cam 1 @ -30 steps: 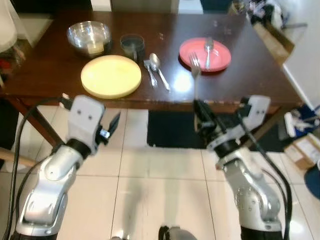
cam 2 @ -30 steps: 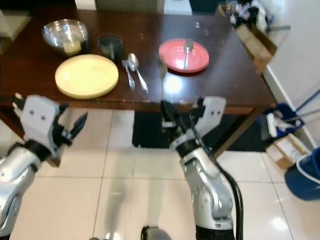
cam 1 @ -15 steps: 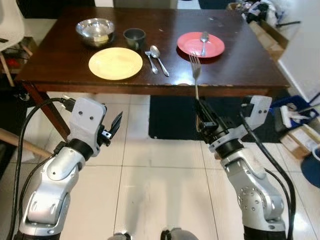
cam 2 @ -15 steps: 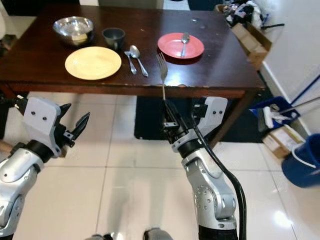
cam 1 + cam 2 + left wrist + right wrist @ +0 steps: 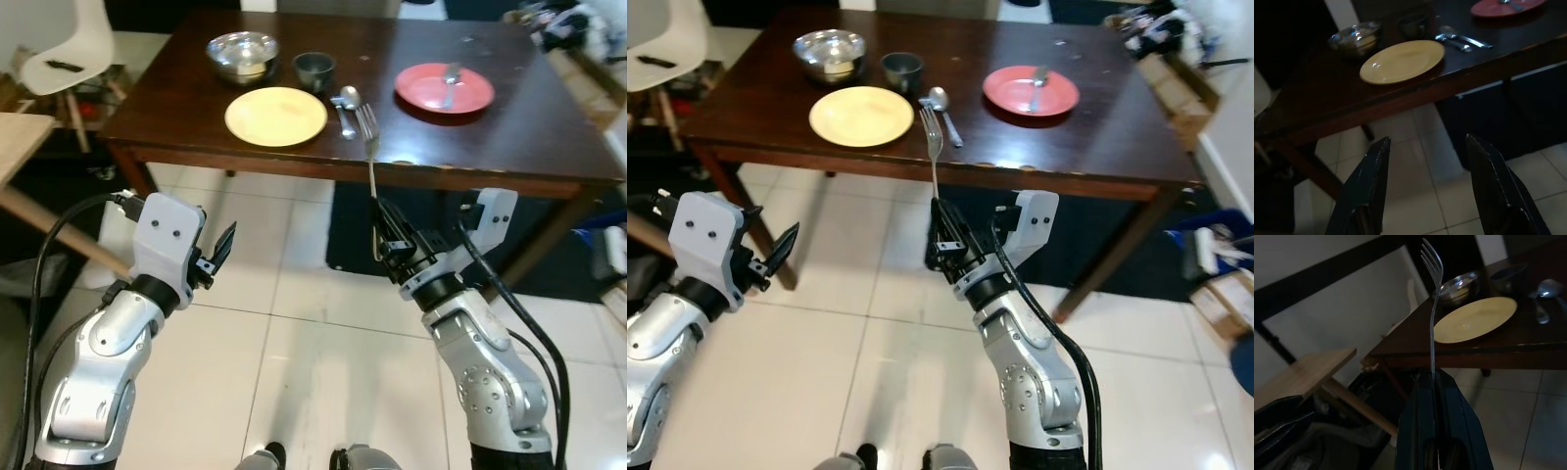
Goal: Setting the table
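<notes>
My right gripper (image 5: 378, 217) is shut on the handle of a silver fork (image 5: 369, 147), held upright with the tines up, over the tiled floor in front of the dark wooden table (image 5: 549, 147). On the table lie a yellow plate (image 5: 275, 116), a spoon and another utensil (image 5: 345, 100) just right of it, a dark cup (image 5: 314, 68), a metal bowl (image 5: 241, 55) and a red plate (image 5: 444, 89) with a spoon on it. My left gripper (image 5: 217, 250) hangs open and empty at the left, well short of the table. The left wrist view looks between its fingers (image 5: 1369, 186) at the yellow plate (image 5: 1402, 61).
A white chair (image 5: 69, 54) stands left of the table. A light wooden tabletop corner (image 5: 20, 132) juts in at the far left. A dark rug (image 5: 446, 240) lies under the table. White floor tiles (image 5: 294, 343) separate me from the table's near edge.
The whole picture has shifted: the table now sits farther off and more to the right, and the white chair and light wooden tabletop have come into view. Both arms keep their pose, fork still held.
</notes>
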`<state>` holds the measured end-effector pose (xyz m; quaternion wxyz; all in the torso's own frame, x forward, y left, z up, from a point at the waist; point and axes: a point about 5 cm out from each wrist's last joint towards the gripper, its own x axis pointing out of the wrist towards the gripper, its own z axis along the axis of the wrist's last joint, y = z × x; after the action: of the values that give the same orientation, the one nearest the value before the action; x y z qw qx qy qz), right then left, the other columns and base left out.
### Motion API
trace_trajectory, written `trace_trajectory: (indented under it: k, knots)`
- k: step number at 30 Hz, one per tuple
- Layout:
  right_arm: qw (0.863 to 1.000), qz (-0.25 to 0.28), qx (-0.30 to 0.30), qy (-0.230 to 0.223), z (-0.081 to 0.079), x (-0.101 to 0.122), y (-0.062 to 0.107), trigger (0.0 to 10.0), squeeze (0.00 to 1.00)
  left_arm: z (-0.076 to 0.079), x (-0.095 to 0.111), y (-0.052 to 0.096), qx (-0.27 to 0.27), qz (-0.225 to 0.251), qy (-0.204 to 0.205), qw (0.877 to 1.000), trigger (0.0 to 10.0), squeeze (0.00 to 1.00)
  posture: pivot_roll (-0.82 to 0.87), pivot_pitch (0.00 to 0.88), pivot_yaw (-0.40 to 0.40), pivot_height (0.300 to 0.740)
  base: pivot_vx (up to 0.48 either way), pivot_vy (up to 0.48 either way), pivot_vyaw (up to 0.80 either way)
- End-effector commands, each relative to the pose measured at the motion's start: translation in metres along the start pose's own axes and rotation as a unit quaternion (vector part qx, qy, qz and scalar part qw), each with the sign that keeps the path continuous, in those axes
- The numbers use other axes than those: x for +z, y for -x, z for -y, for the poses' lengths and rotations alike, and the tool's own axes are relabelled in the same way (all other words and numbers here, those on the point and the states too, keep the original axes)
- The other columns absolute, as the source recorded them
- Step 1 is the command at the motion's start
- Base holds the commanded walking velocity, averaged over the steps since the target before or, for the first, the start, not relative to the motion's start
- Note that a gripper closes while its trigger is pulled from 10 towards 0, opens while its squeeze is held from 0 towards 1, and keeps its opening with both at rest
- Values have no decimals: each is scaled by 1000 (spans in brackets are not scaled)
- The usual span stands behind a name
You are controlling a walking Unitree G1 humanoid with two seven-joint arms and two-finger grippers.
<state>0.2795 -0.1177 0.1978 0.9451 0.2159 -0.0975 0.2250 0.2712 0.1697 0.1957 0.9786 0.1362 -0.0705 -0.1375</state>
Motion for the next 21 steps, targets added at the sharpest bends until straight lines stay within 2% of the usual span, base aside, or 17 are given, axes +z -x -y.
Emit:
trace_trajectory:
  k: [1,13,17,21]
  knots:
    - [1000,1,3,-4,0,1,1,10000,0,-1,-3,2,4,-10,-1,1000,10000,0,-52,64,24,740,0,0,763]
    - [1000,-4,11,7,-2,0,1,10000,0,-1,-4,1,11,-13,3,1000,10000,0,-52,65,24,740,0,0,763]
    - [1000,-3,17,14,-2,2,-1,10000,0,-8,-8,2,56,-15,19,998,10000,0,-55,65,14,740,0,0,763]
    - [999,-10,25,17,-1,2,-3,10000,0,-9,-9,3,74,-11,18,997,10000,0,-55,62,-17,740,0,0,763]
